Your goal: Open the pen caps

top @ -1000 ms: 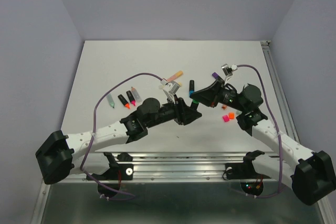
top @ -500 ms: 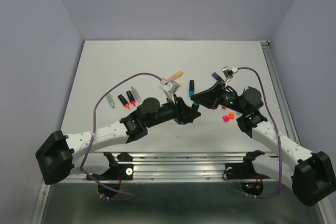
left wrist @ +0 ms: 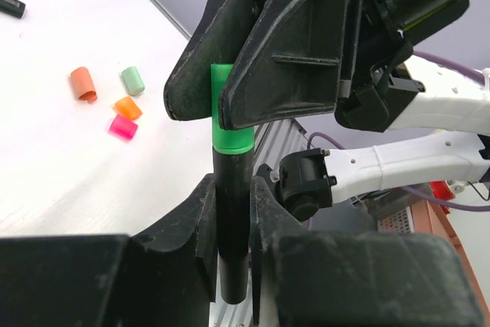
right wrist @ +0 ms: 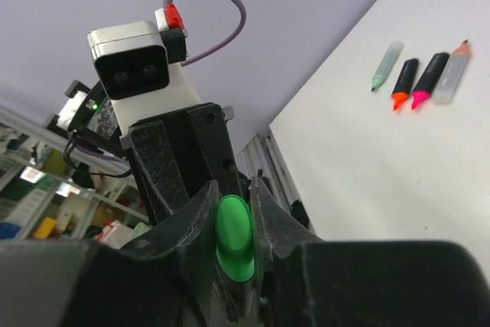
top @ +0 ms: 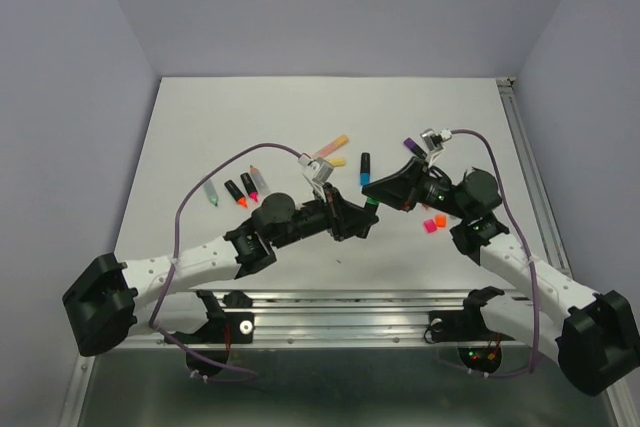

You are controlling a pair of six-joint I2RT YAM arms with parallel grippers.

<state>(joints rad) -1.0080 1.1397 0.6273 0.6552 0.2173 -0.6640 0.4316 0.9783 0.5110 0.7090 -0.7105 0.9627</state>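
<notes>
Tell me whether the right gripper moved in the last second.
Yes, slightly. The right gripper, shut on the green cap, has shifted back, toward the robot. The left gripper holds the barrel.

No legible text, label or number, at least at this resolution.

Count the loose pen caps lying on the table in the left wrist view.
4, clustered together on the table: salmon cap, mint cap, orange cap, pink cap. Others may be hidden.

Bright, even light, faint soft shadows on the white table (top: 200, 127), nearest jaws slightly out of focus.
</notes>
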